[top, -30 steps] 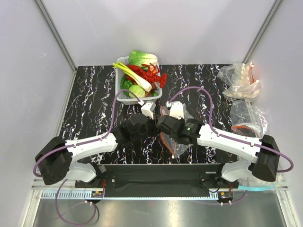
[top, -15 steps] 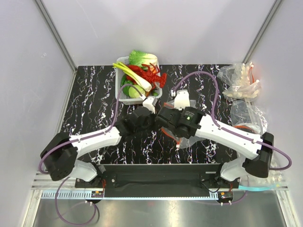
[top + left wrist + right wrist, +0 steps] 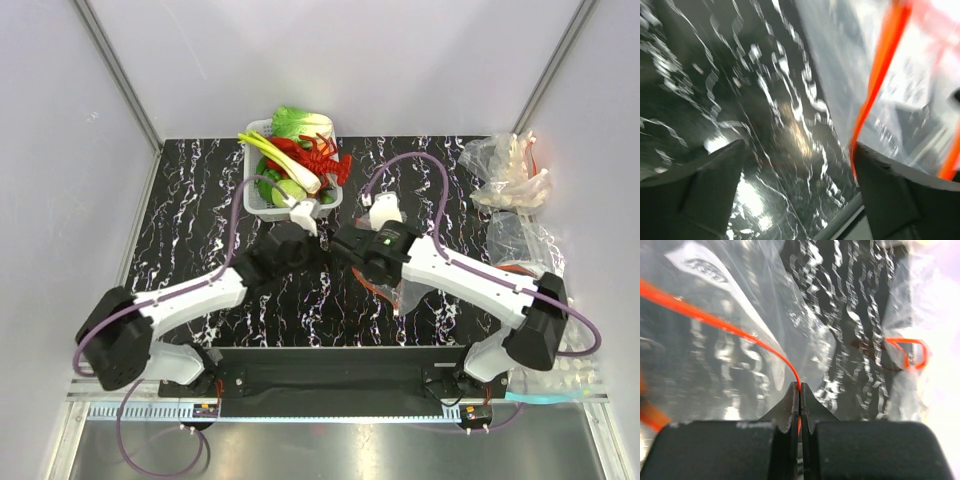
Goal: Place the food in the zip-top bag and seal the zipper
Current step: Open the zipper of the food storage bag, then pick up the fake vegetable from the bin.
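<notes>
Clear zip-top bag (image 3: 392, 296): held up off counter (image 3: 190, 230), right of centre; thin, limp, likely slippery film.
zipper (image 3: 715, 322): stiffest edge, best hold.
right hand (image 3: 800, 390): pinched closed on zipper.
left hand (image 3: 797, 160): spread wide, empty, beside bag.
lobster (image 3: 325, 160), cabbage (image 3: 288, 189): far basket (image 3: 250, 185).

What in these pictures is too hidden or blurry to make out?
- Top view: the right arm covers most of the zip-top bag.
- Left wrist view: motion blur smears the bag's label; unreadable.
- Right wrist view: whether the zipper is sealed; frame edges cut it off.
</notes>
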You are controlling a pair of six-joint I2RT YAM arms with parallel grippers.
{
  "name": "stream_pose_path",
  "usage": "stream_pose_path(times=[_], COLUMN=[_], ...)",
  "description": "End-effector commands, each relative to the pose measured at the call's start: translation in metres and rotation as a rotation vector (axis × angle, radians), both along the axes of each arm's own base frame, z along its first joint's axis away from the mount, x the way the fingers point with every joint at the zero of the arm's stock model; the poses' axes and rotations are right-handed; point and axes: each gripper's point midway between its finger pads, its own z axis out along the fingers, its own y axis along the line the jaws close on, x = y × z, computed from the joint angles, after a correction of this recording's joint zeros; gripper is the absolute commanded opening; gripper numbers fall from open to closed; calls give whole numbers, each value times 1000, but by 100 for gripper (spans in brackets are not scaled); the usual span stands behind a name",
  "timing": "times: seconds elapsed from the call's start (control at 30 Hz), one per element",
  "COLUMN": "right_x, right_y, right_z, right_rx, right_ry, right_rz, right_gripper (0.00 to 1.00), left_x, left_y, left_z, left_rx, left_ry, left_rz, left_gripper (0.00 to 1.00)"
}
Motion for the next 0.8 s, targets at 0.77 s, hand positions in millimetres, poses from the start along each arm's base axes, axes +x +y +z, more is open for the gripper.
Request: stream_pose_path(times=[0.77], right_x=[23], right_y=[-3], right_z=[-34], right_rx=[79], right_ry=[99], right_rz=[90], right_gripper=[0], left_x=[196], left_y=[160], left_z=[21], left_rx=[352], left_ry=[-27], left_rz=[499], left_gripper=[99])
